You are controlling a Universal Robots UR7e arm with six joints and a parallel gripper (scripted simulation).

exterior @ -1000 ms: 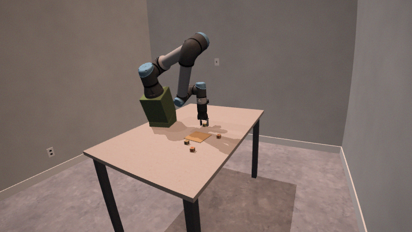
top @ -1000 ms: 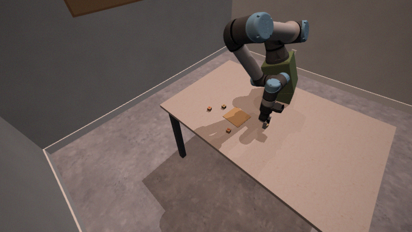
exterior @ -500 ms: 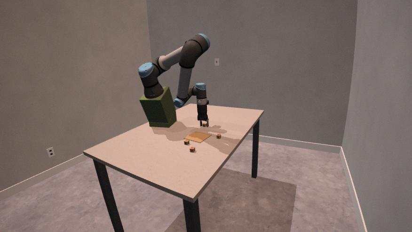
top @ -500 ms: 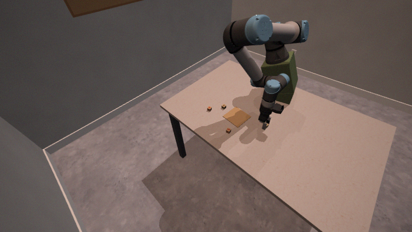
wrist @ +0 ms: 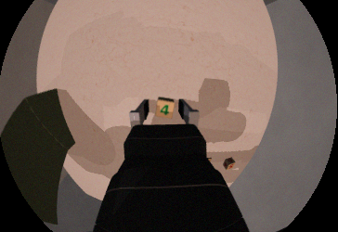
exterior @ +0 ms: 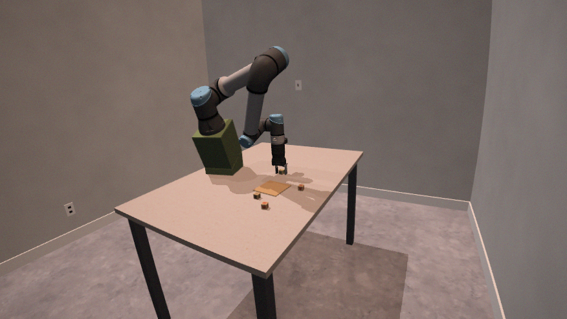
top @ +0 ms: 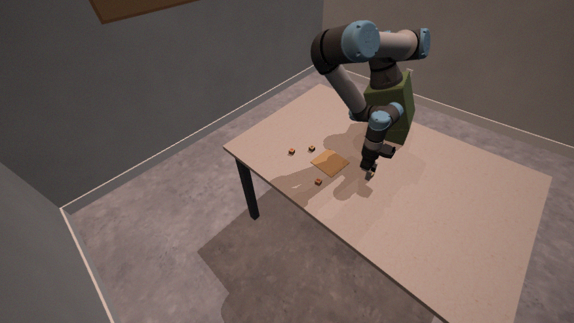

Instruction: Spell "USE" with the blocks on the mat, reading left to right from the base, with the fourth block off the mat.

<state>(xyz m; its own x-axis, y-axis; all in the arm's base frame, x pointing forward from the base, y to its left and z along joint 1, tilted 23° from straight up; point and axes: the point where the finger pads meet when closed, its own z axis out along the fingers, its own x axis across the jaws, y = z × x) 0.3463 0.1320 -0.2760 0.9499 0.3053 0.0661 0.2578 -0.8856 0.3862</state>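
Observation:
My gripper [top: 371,173] [exterior: 281,169] [wrist: 163,105] is open, its fingers low on either side of a wooden block [exterior: 281,171] [wrist: 165,109] with a green "4"-like mark on the face seen from the wrist. Table shows on both sides of this block between the fingers. The orange mat [top: 332,167] [exterior: 271,188] lies flat beside it with no block on it. A block with a red mark [top: 318,181] [exterior: 301,187] [wrist: 229,163] lies off the mat near the table's long edge. A dark-sided block [top: 312,148] [exterior: 256,195] and an orange-marked block [top: 291,151] [exterior: 264,205] lie beyond the mat's other side. Their letters are too small to read.
The green pedestal [top: 391,95] [exterior: 221,148] [wrist: 34,154] carries the arm at the table's rear edge. The arm's shadow falls over the mat and part of the table [top: 457,200] [exterior: 196,215]. The two far blocks lie close to each other.

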